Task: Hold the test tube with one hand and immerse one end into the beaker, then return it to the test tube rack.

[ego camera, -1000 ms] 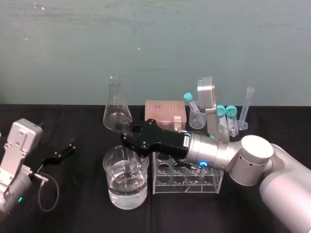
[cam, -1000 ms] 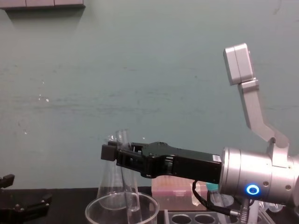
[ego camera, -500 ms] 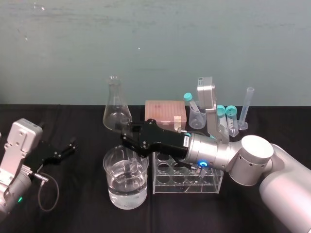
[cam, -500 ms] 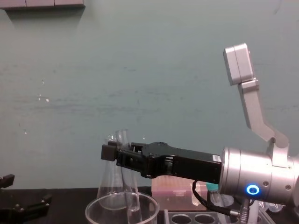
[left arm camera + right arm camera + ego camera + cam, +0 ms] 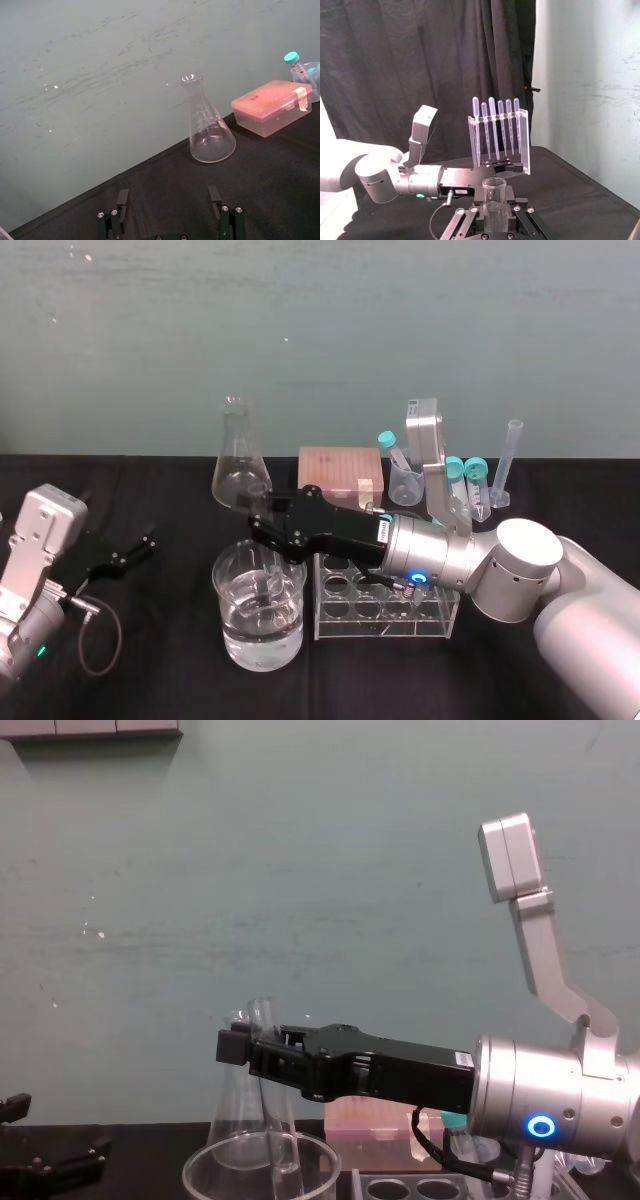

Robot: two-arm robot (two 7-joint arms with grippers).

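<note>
Near the centre of the head view, the right gripper [image 5: 265, 532] reaches in from the right side of the frame and hangs above the beaker [image 5: 228, 625], its black fingers pinched on the test tube [image 5: 266, 588]. The tube stands upright with its lower end down inside the beaker, which holds clear liquid to roughly half its height; whether the tip sits under the surface is hard to tell. From the right wrist view the grip is plain: the two fingers press against the glass from either side, and the tube's open rim [image 5: 494, 184] rises just above them. At the bottom of the chest view the beaker's thick rim [image 5: 215, 1156] curves directly under the gripper [image 5: 240, 1046]. The test tube rack [image 5: 385, 612] stands just beside the beaker, toward the right of the head view, partly under the silver forearm. Behind them, in the upper middle of that frame, a conical flask [image 5: 238, 460], a pink box [image 5: 338, 466], some teal-capped tubes [image 5: 462, 472] and a graduated cylinder [image 5: 506, 465] line the back of the black table [image 5: 150, 660]. The left gripper [image 5: 143, 545] rests low at the left edge of the head view, well apart from the beaker — its fingers [image 5: 122, 199] are spread wide with nothing between them.
</note>
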